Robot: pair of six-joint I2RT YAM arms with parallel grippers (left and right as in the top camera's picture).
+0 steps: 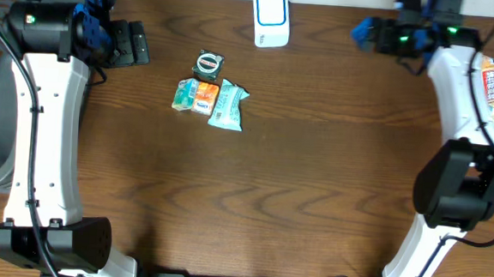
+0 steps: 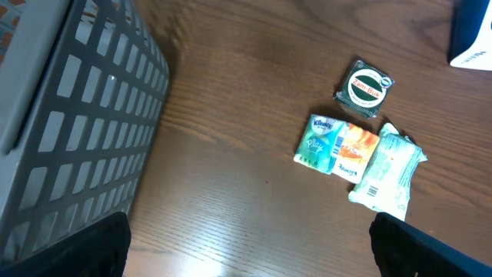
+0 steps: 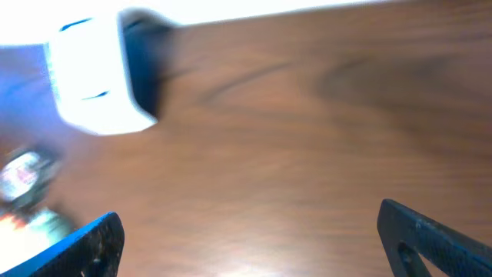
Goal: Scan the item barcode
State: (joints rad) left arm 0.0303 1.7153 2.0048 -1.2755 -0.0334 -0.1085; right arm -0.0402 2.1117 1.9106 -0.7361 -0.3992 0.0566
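Brown wood-grain table [image 1: 313, 177], in three views.

Overhead. My left hand [image 1: 135, 44] sits at the far left and my right hand [image 1: 367, 32] at the far right, both well apart from the goods. Their fingers are too small and dark here to read. The scanner [image 1: 271, 18], white with a blue face, stands at the far edge between them. Near it lie three items in a cluster. The round-label packet [image 1: 208, 64] is just beside the tissue pack [image 1: 195, 96], and the teal packet [image 1: 228, 105] touches the tissue pack. A cream and red packet [image 1: 491, 85] at the right edge is half hidden behind my right arm. What it lies on I cannot tell.

Left wrist. The grey slatted basket [image 2: 77, 115], seen plainly in this view alone, is cut off by the frame at the left. My left fingers [image 2: 65, 246] appear only as dark tips in the lower corners, spread wide with bare table between them, so this hand is released. The scanner is cropped to one corner at the upper right. The three items show whole, their print clearer than from overhead.

Right wrist. The whole view is blurred. The scanner is a white smear at the upper left, and the cluster is a streak at the left edge. My right fingers [image 3: 438, 242], one blue and one black, sit in the lower corners, wide apart and empty, so this hand is released too.
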